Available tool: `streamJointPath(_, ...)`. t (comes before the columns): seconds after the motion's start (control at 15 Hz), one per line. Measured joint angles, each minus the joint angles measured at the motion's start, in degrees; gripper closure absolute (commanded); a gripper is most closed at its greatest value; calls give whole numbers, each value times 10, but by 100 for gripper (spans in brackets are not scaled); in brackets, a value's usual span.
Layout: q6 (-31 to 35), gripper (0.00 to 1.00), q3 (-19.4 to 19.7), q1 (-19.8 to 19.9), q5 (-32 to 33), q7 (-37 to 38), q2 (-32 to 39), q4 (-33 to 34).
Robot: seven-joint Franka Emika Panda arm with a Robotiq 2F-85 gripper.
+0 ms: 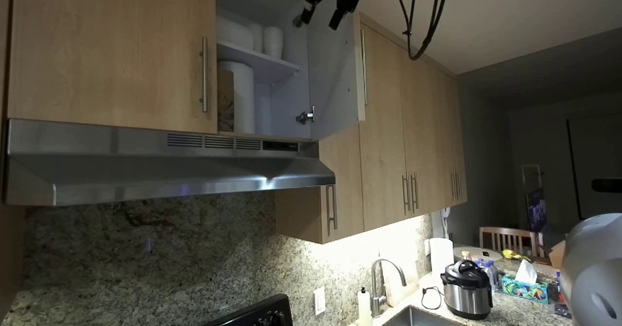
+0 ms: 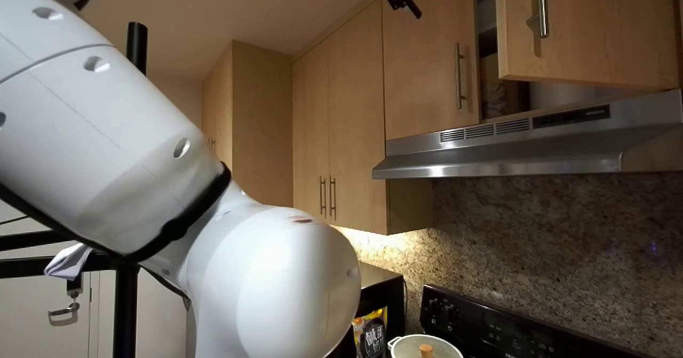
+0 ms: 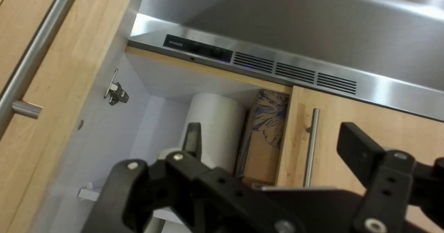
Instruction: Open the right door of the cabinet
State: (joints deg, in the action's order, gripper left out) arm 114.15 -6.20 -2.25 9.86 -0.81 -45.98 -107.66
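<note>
The right door [image 1: 335,73] stands swung wide open, its white inner face showing. Its wood front and silver bar handle [image 2: 542,6] show in an exterior view, and the door's edge [image 3: 76,52] fills the left of the wrist view. The cabinet [image 1: 297,93] shows its white shelved interior with white dishes, a white roll and a patterned box. My gripper [image 1: 319,21] is open and empty, up in front of the opening; it also shows at the top of an exterior view [image 2: 406,5]. In the wrist view its spread fingers [image 3: 270,135] have nothing between them. It appears apart from the door.
The twin door [image 1: 112,49] is shut, its bar handle [image 3: 311,146] jutting out. The steel range hood [image 1: 170,170] sticks out below the cabinet. Taller wood cabinets [image 1: 384,122] stand beside the open door. Cables [image 1: 427,34] hang from the arm. A stove [image 2: 512,326] stands below.
</note>
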Motion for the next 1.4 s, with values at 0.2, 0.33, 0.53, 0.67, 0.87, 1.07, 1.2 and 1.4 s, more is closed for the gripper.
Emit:
streamJointPath(0.2, 59, 0, -9, 30, 23, 26, 26, -22)
streamJointPath(0.33, 72, 0, -14, 47, 38, 42, 42, -32)
streamJointPath(0.53, 73, 0, -19, 78, 66, 78, 59, -35)
streamJointPath(0.67, 73, 0, -24, 103, 90, 111, 60, -33)
streamJointPath(0.87, 74, 0, -34, 140, 142, 151, 53, -29)
streamJointPath(1.07, 73, 0, -42, 176, 193, 185, 47, -29)
streamJointPath(1.2, 68, 0, -42, 196, 215, 198, 46, -29)
streamJointPath(1.4, 55, 0, -38, 217, 239, 213, 47, -35)
